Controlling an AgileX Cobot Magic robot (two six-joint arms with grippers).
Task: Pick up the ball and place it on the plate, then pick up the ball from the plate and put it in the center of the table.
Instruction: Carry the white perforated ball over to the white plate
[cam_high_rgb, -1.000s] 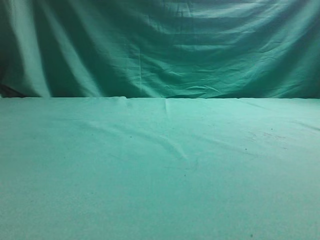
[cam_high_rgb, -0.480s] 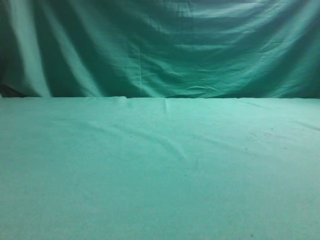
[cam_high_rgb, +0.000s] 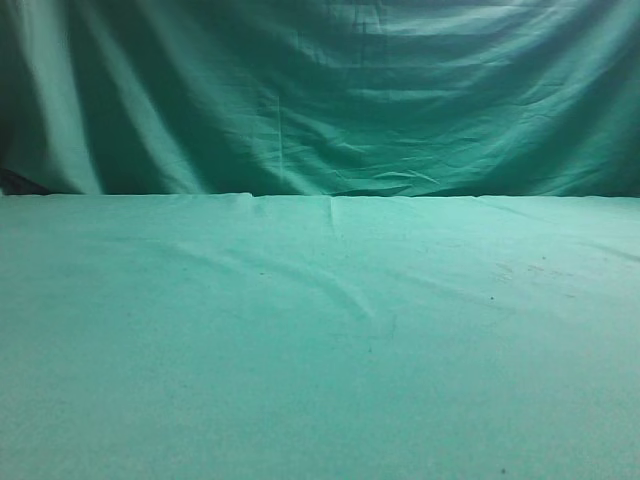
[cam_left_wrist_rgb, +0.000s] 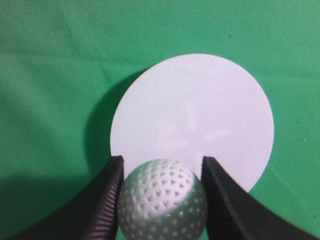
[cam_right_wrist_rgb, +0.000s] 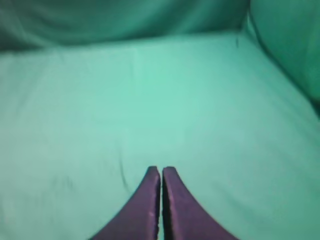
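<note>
In the left wrist view my left gripper (cam_left_wrist_rgb: 162, 167) is shut on the ball (cam_left_wrist_rgb: 162, 200), a small grey dimpled sphere held between the two black fingers. It hangs above the near edge of the round white plate (cam_left_wrist_rgb: 200, 110), which lies on the green table cloth (cam_left_wrist_rgb: 50, 75). In the right wrist view my right gripper (cam_right_wrist_rgb: 161, 172) is shut and empty above bare green cloth (cam_right_wrist_rgb: 150, 100). The exterior view shows only the table (cam_high_rgb: 320, 350); no gripper, ball or plate shows there.
The darker draped green curtain (cam_high_rgb: 320, 90) hangs behind the table's far edge. In the right wrist view the curtain rises at the top and right (cam_right_wrist_rgb: 285, 40).
</note>
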